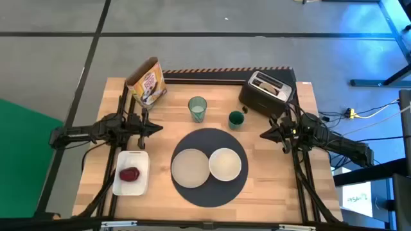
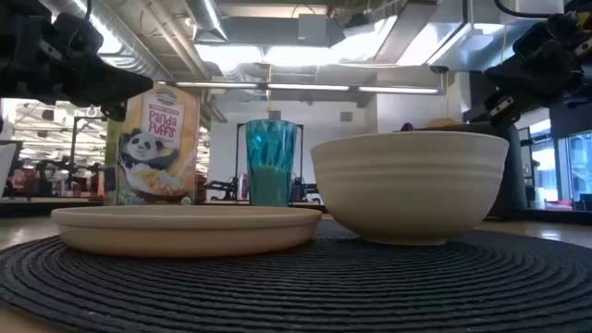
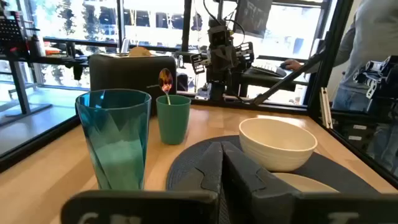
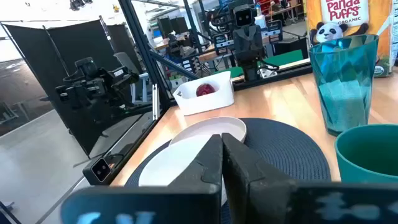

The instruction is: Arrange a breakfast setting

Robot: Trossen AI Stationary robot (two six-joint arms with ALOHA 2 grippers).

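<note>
A round dark-grey mat (image 1: 209, 189) lies at the table's near middle. On it rest a beige plate (image 1: 190, 165) at the left and a white bowl (image 1: 225, 163) at the right. Beyond the mat stand a translucent pale-green tumbler (image 1: 197, 109) and a small dark-green cup (image 1: 236, 119). A small spoon (image 3: 165, 81) stands in the cup, its bowl end up. My left gripper (image 1: 156, 128) hovers left of the mat, shut and empty. My right gripper (image 1: 264, 135) hovers right of the mat, shut and empty.
A cereal box (image 1: 146, 82) stands at the far left and a toaster (image 1: 266, 90) at the far right. A white tray (image 1: 131, 173) with a red object lies at the near left. A person (image 3: 373, 56) shows beyond the table's right side.
</note>
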